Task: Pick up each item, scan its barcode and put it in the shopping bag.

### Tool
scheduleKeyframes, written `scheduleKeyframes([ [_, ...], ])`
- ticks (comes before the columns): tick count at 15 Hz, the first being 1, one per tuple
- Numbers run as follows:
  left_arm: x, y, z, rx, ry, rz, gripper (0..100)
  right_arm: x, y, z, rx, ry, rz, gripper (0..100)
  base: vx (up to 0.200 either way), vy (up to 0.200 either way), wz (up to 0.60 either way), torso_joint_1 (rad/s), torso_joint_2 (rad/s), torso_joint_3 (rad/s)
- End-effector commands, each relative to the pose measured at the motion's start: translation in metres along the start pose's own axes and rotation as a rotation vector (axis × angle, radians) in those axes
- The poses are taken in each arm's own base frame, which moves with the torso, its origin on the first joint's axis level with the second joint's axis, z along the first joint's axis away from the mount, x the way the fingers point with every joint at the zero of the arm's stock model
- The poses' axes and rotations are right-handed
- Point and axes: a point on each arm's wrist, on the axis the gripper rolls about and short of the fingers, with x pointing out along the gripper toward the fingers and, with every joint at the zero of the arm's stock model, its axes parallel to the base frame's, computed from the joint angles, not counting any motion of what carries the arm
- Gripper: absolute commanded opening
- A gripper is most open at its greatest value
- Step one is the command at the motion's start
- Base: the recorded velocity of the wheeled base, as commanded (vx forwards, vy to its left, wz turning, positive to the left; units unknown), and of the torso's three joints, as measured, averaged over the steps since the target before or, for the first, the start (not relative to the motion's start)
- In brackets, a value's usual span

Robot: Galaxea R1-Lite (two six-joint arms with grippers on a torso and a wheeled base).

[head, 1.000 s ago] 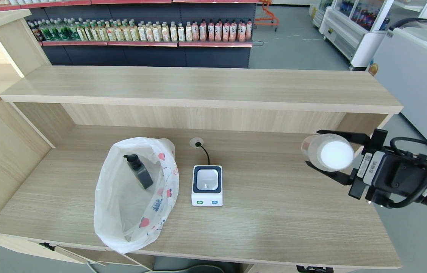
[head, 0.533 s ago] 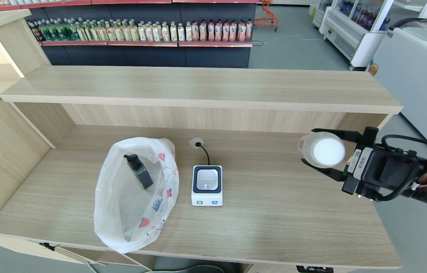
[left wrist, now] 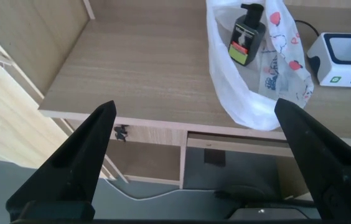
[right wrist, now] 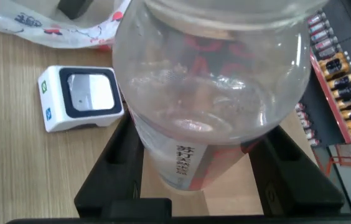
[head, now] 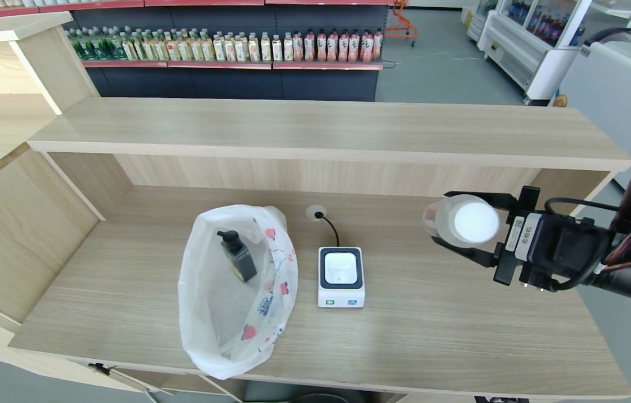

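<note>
My right gripper (head: 444,218) is shut on a clear plastic bottle (head: 463,221) with a white cap, held upright above the counter's right part, to the right of the scanner (head: 341,276). In the right wrist view the bottle (right wrist: 213,93) sits between the black fingers (right wrist: 116,158), above and beside the scanner (right wrist: 82,98). A white shopping bag (head: 237,291) printed with red shapes lies open left of the scanner, with a dark pump bottle (head: 238,256) inside. My left gripper (left wrist: 194,162) hangs open in front of the counter's near edge, below the bag (left wrist: 256,68).
The scanner's cable runs to a grommet (head: 316,212) at the back of the wooden counter (head: 433,336). A raised ledge (head: 321,129) borders the far side, a side wall (head: 18,235) the left. Drink shelves and freezers stand beyond.
The head camera has shifted, so the whole scene sits further right. My right gripper has carried the bottle leftward, closer to the scanner. Bag and scanner have stayed put.
</note>
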Motion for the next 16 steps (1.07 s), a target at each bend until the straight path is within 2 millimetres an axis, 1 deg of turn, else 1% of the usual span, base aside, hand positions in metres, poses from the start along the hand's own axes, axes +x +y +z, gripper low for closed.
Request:
scheduleKeyframes([
  [1,0.000,0.000,0.000,0.001,0.000,0.000,100,0.007,0.001,-0.005,0.013,-0.018,0.021,0,0.000,0.200,0.00,0.002,0.00,-0.007],
  [3,0.000,0.000,0.000,0.004,0.001,0.000,100,0.008,0.002,-0.014,0.034,-0.009,0.033,0,0.000,0.200,0.00,0.005,0.00,0.000],
  [6,0.000,0.000,0.000,0.004,0.001,0.000,100,0.010,0.009,-0.046,0.087,-0.008,0.091,0,0.000,0.200,0.00,0.001,0.00,-0.001],
  [8,0.000,0.000,0.000,0.004,0.001,0.000,100,0.017,0.011,-0.060,0.102,-0.008,0.110,0,0.000,0.000,0.00,0.000,0.00,0.000],
  [10,0.000,0.000,0.000,0.004,0.001,0.000,100,0.026,0.010,-0.068,0.107,-0.018,0.116,0,0.000,0.000,0.00,0.000,0.00,0.000],
  [12,0.000,0.000,0.000,0.004,0.000,0.000,100,0.025,0.011,-0.075,0.124,-0.010,0.123,0,0.000,0.000,0.00,0.000,0.00,0.000],
  [16,0.000,0.000,0.000,0.004,0.001,0.000,100,0.030,0.023,-0.096,0.165,-0.028,0.172,0,0.000,0.000,0.00,0.000,0.00,0.000],
])
